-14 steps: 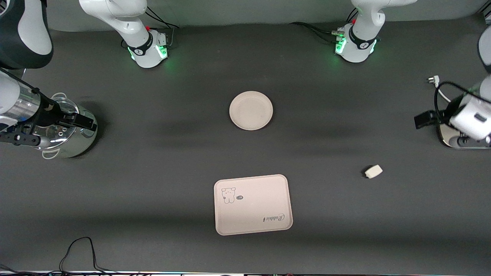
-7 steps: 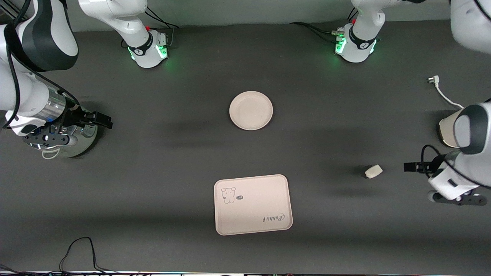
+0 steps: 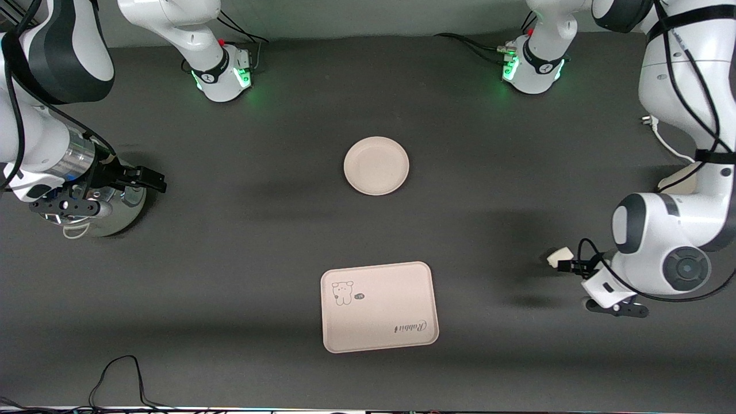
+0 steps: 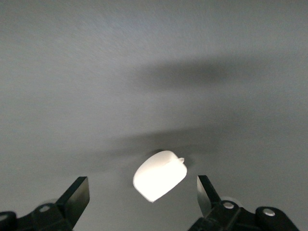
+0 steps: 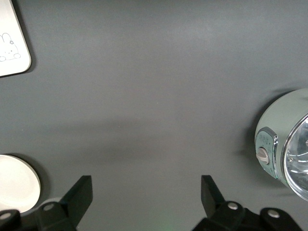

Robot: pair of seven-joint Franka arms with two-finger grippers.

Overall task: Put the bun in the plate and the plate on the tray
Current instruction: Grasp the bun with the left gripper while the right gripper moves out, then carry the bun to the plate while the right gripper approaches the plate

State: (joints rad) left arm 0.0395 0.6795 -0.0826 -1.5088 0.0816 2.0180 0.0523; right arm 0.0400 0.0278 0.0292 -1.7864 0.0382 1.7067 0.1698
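Note:
The white bun (image 3: 560, 256) lies on the dark table toward the left arm's end. My left gripper (image 3: 566, 266) is open and low right beside it. In the left wrist view the bun (image 4: 160, 175) lies between the open fingertips (image 4: 77, 196), just ahead of them, and touches neither. The round plate (image 3: 376, 165) sits at the table's middle. The Rabbit tray (image 3: 379, 306) lies nearer to the front camera than the plate. My right gripper (image 3: 150, 183) is open and empty beside a pale green pot, where that arm waits.
A pale green pot (image 3: 100, 210) with a glass lid stands at the right arm's end; it also shows in the right wrist view (image 5: 284, 144). A white plug and cable (image 3: 652, 123) lie at the left arm's end. A black cable (image 3: 118, 374) loops at the front edge.
My left arm has swung toward the front camera and brought its open gripper down beside the bun. My right gripper shifted slightly toward the table's middle early on, then stayed still.

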